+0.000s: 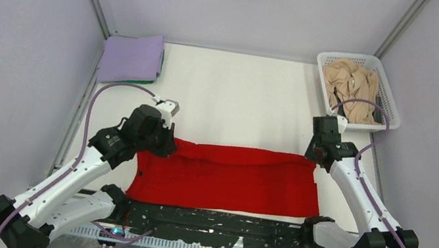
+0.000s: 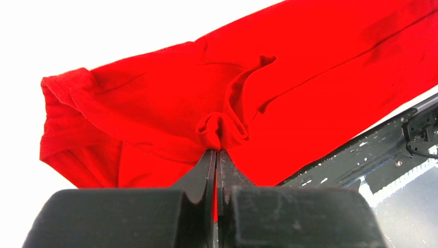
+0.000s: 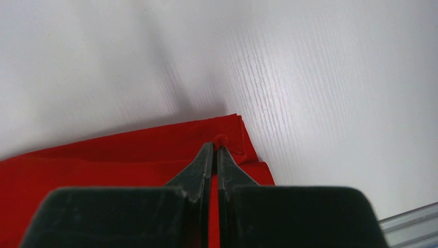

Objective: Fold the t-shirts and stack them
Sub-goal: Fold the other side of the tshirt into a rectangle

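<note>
The bright red t-shirt (image 1: 228, 179) lies as a long band across the near middle of the table. My left gripper (image 1: 167, 144) is shut on a pinch of its far left edge; the left wrist view shows the red cloth (image 2: 289, 88) bunched at the closed tips (image 2: 217, 151). My right gripper (image 1: 316, 161) is shut on its far right corner; the right wrist view shows the red corner (image 3: 155, 150) between the closed tips (image 3: 216, 146). A folded lavender t-shirt (image 1: 131, 58) lies at the far left on a green one (image 1: 160, 66). A beige t-shirt (image 1: 351, 81) sits crumpled in the basket.
The white lattice basket (image 1: 389, 92) stands at the far right. A black metal beam (image 1: 213, 228) runs along the near edge between the arm bases. Pale walls and metal posts enclose the table on three sides.
</note>
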Available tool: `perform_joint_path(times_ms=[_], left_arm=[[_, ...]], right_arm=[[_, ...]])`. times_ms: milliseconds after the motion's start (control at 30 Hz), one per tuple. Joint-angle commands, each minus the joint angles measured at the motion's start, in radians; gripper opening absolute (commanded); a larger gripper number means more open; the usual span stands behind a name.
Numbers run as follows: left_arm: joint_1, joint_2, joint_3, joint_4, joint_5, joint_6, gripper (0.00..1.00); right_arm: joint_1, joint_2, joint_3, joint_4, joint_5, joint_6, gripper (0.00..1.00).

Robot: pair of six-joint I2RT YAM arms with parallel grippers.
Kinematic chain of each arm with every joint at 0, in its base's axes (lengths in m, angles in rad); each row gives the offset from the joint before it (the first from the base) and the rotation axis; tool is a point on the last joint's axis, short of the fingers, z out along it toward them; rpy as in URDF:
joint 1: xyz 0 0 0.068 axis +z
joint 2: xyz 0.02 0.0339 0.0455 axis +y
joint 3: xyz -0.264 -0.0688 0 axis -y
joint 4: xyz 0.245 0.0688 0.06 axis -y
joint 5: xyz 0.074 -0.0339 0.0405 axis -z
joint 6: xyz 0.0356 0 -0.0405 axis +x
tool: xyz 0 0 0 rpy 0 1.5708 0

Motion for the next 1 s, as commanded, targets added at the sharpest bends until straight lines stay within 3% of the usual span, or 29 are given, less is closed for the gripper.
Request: perform_joint_path(times_ms=[0,533,733,967], left_arm=[[-0.014,-0.052,-0.019,-0.076,-0.001,-0.064,0.0],[-0.03,-0.111,-0.117,-0.11,0.036,-0.171,0.0],[-0.029,-0.136,-0.168,-0.117,0.068,-0.207,0.0],[-0.03,-0.137,-0.157,-0.055,0.04,-0.205,0.0]], right_arm=[[0.002,-0.029,-0.004,-0.082,0.062,0.022,0.05],[0.002,0.048,-0.02,-0.048,0.025,0.022,0.12],[0.003,0.022,-0.039,-0.094,0.077,0.063,0.13],[0.002,0.065,0.079,0.063,0.029,-0.018,0.09]])
